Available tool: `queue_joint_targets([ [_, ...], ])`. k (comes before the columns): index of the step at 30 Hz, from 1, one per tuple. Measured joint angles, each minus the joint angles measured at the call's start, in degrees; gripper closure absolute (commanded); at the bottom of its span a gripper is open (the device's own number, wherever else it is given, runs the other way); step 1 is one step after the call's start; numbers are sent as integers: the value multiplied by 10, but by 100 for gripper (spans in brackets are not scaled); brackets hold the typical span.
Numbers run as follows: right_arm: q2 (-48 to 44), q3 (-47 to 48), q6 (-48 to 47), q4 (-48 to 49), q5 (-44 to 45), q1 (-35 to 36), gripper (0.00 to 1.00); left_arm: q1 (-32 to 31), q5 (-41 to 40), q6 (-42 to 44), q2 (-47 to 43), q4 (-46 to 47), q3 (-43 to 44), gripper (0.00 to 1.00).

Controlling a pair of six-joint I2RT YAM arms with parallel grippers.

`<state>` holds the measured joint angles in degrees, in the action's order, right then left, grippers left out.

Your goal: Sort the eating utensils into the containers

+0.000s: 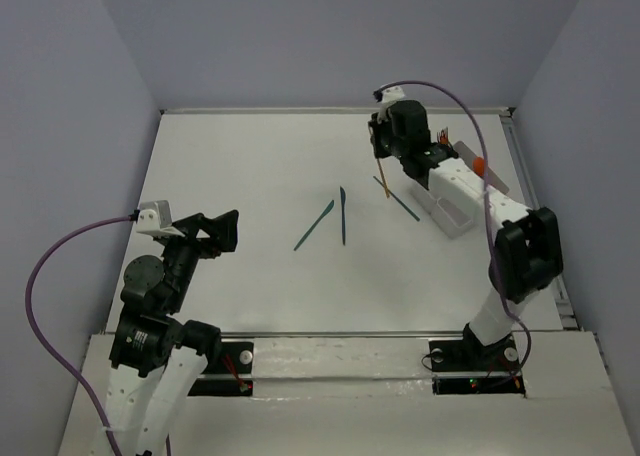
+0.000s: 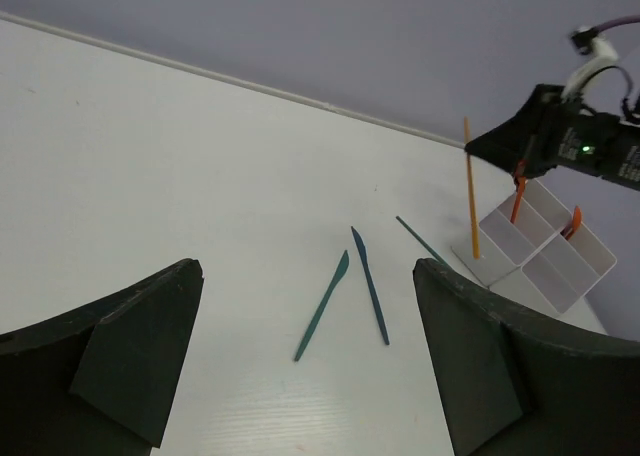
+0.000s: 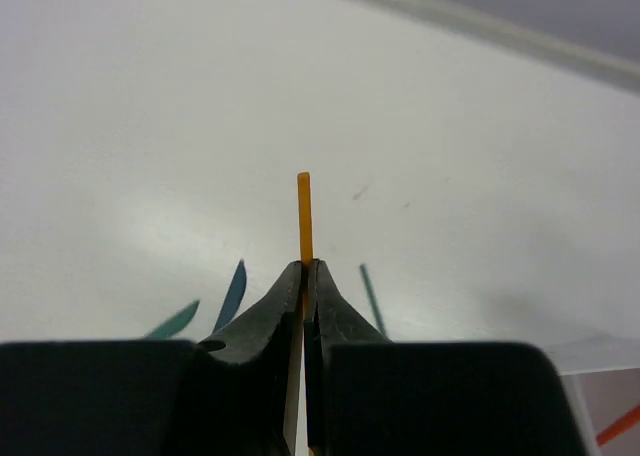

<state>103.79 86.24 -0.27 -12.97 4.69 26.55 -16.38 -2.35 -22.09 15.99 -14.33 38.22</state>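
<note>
My right gripper (image 3: pixel 310 268) is shut on a thin orange utensil (image 3: pixel 304 216), whose end sticks out past the fingertips. The left wrist view shows that utensil (image 2: pixel 470 191) standing upright, its lower end by the near corner of the white four-compartment tray (image 2: pixel 590 266). Two orange utensils (image 2: pixel 517 198) (image 2: pixel 573 221) stand in the tray. Two dark teal knives (image 1: pixel 314 225) (image 1: pixel 342 216) lie mid-table, and a third teal utensil (image 1: pixel 396 198) lies next to the tray (image 1: pixel 450 221). My left gripper (image 1: pixel 225 231) hangs open over the left side, holding nothing.
Purple cables (image 1: pixel 45 266) run along both arms. The right arm's white link (image 1: pixel 455 181) crosses the middle of the tray from above. A raised rail (image 1: pixel 330 110) edges the table's far side, and grey walls stand close on the left and right.
</note>
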Motion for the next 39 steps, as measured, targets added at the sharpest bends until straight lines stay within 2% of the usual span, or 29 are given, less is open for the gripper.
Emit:
queue_joint_targets([
  [5,-163,-131,27,195,82,-65,93,0,0,0,0,0,0,1],
  [9,-220,-218,34,315,136,-136,93,0,0,0,-1,0,0,1],
  [16,-207,-288,24,437,156,-198,93,0,0,0,-1,0,0,1],
  [24,-163,-314,-35,538,141,-198,93,0,0,0,-1,0,0,1],
  [31,-117,-342,-64,572,133,-198,92,0,0,0,-2,0,0,1],
  [32,-114,-346,-66,572,132,-198,88,0,0,0,-2,0,0,1],
  [33,-113,-352,-69,572,132,-198,76,0,0,0,-2,0,0,1],
  [35,-112,-358,-73,572,132,-198,61,0,0,0,-2,0,0,1],
  [37,-114,-358,-73,570,128,-198,52,0,0,0,-4,0,0,1],
  [39,-119,-357,-69,562,120,-198,50,0,0,0,-6,1,0,1],
])
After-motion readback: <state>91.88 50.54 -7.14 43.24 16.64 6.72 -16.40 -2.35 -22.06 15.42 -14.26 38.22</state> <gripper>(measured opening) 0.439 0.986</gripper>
